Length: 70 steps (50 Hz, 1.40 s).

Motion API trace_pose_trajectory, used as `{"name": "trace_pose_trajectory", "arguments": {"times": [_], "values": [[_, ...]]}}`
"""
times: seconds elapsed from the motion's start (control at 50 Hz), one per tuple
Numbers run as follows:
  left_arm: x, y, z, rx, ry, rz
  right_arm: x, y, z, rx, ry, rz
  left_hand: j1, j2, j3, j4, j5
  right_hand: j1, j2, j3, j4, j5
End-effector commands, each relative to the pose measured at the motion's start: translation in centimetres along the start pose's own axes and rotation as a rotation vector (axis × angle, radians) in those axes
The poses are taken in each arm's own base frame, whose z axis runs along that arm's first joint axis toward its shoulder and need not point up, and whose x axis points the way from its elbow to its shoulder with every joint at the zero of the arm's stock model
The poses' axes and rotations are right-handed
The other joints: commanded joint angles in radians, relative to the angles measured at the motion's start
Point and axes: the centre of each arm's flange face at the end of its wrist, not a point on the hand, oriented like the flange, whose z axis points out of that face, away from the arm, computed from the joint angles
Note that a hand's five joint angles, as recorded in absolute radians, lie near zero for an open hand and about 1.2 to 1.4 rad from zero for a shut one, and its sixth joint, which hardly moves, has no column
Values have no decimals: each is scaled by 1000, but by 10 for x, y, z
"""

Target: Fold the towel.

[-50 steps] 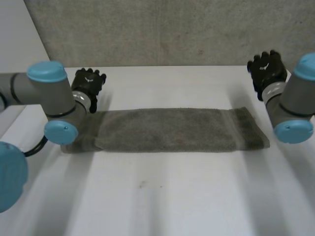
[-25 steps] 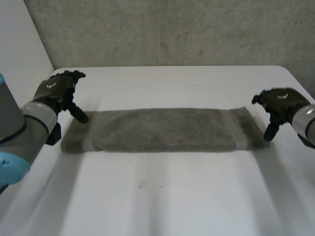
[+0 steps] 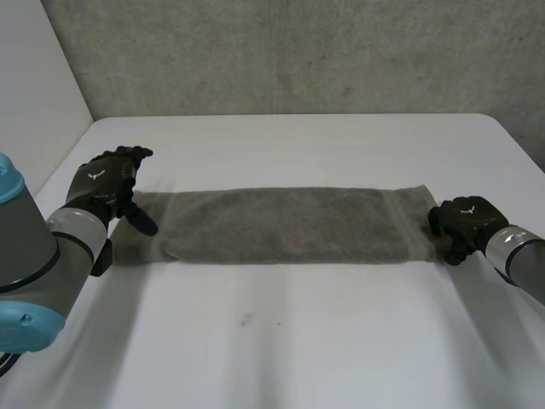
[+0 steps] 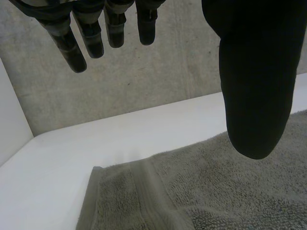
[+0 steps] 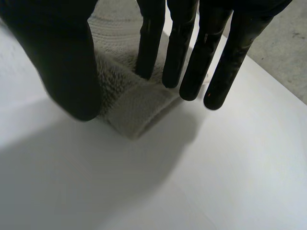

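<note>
Now we have the towel (image 3: 289,225) lying flat as one long grey strip across the middle of the surface (image 3: 272,341). Its long sides run parallel to the far edge and its short ends point toward the left and right edges.

Our left hand (image 3: 106,183) is over the left end, its fingers (image 4: 91,33) straight and the thumb spread well away, holding nothing. The hemmed end lies below the palm, so we judge the hand is placed to come down on that end.

Our right hand (image 3: 464,220) sits low at the right end. Its fingers (image 5: 184,52) are partly curled, with tips at the cloth, and the thumb is on the other side, so a corner of the end lies between them. We see a gap there and read the hand as partly open, not yet pinching.

One hand at each short end suits a fold that brings the ends together, and we think taking hold is the step in hand.
</note>
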Motion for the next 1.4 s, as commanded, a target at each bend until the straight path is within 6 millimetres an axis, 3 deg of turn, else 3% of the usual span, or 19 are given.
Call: {"name": "trace_pose_trajectory", "arguments": {"times": [0.02,0.16,0.26,0.44,0.48,0.54,0.58,0.6,0.68,0.7,0.74,0.76,0.86,1.02,1.08,1.12,1.2,1.3,1.4], "values": [[1,1,0,-4,2,0,12,7,6,-11,45,-48,-3,9,9,6,-30,775,668,677,679,712],[1,2,-1,-6,2,0,58,10,1,-83,303,-72,-3,9,9,6,-30,776,669,677,679,712],[1,1,-3,-4,4,1,122,16,-11,-171,551,-248,-3,9,9,6,-30,776,669,677,679,712],[0,-2,-4,4,1,0,136,-15,-17,-74,579,-350,-3,9,9,6,-30,776,669,677,679,712],[1,-2,-4,7,2,0,112,-56,-22,75,540,-335,-3,9,9,6,-30,776,669,677,679,712],[1,-2,-4,7,2,0,92,-78,-24,160,499,-332,-3,9,9,6,-30,776,669,677,679,712],[1,-2,-5,7,2,0,45,-108,-25,298,392,-352,-3,9,9,6,-30,776,669,677,679,712],[1,-2,-5,7,2,0,45,-108,-25,299,391,-352,-3,9,9,6,-30,776,669,677,679,712],[2,-1,-5,4,1,1,-44,-134,-34,456,177,-407,-3,9,9,6,-30,776,669,677,679,712],[2,-1,-5,4,1,1,-45,-134,-34,457,176,-407,-3,9,9,6,-30,776,669,677,679,712],[2,-2,-5,5,1,1,-102,-137,-43,532,26,-438,-3,9,9,6,-30,776,669,677,679,712],[2,-2,-5,5,1,1,-102,-137,-43,533,25,-438,-3,9,9,6,-30,776,669,677,679,712],[2,-1,-5,4,3,1,-197,-113,-49,566,-233,-483,-3,9,9,6,-30,776,669,677,679,712],[4,2,-6,-6,8,2,-255,-77,-51,526,-380,-559,-3,9,9,6,-30,617,510,519,520,553],[5,3,-7,-11,11,3,-256,-77,-52,525,-379,-570,-3,9,9,6,-30,272,165,174,175,208],[6,4,-7,-11,17,4,-248,-82,-51,517,-345,-560,-3,9,9,6,-30,-446,-553,-544,-543,-510],[9,2,-7,-6,27,8,-231,-100,-59,526,-302,-511,-3,9,9,6,-30,-446,-553,-544,-543,-510],[22,-8,-7,32,64,13,-150,-111,-58,404,-168,-203,-3,9,9,6,-30,-446,-553,-544,-543,-510],[52,-22,-8,88,151,29,-106,-101,-63,307,-125,-1,1,13,13,10,-26,-446,-553,-544,-543,-510]]}}
